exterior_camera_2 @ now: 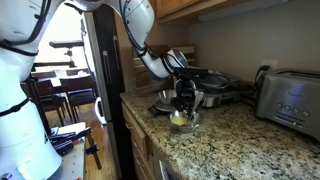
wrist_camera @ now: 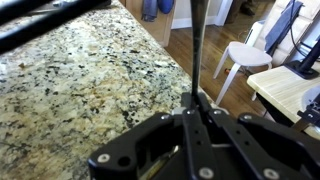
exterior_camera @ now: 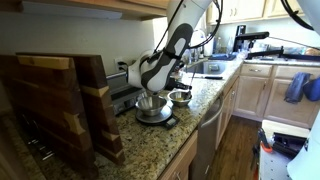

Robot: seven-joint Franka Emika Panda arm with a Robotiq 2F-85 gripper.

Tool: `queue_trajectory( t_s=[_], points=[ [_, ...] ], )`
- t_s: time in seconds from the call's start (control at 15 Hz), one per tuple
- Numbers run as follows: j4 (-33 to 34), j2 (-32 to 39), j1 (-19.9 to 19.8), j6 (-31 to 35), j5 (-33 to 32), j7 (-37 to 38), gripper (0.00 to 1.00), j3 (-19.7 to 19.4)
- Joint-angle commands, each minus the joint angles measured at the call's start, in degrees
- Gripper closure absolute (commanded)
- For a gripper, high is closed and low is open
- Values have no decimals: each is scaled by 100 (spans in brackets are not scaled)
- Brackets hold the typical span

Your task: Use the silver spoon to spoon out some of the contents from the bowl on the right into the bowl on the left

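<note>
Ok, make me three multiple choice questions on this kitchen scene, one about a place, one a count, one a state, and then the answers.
1. Where is the gripper?
A) over the counter
B) inside a cupboard
C) resting on a chair

2. How many metal bowls stand below the arm?
A) one
B) two
C) four

3. What is the gripper doing?
A) it is wide open and empty
B) it is shut on the silver spoon
C) it is lifting a bowl by the rim

Answers: A, both exterior views show it hanging above the granite counter. B, two bowls sit side by side in an exterior view. B, in the wrist view the thin handle runs out from between the closed fingers.
</note>
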Motion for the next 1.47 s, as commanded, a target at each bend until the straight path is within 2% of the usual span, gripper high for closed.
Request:
queue_trajectory(
  t_s=[0.0, 0.6, 0.8, 1.13, 1.4],
  points=[
    [-93, -46, -42, 44, -61, -39, 97, 109],
    [-63, -77, -125, 334, 299, -73, 97, 302],
    [-14, -155, -237, 587, 642, -113, 97, 347],
    [-35, -251, -364, 1137, 1216, -155, 97, 292],
    [-77, -342, -384, 1274, 1358, -133, 97, 211]
  ],
)
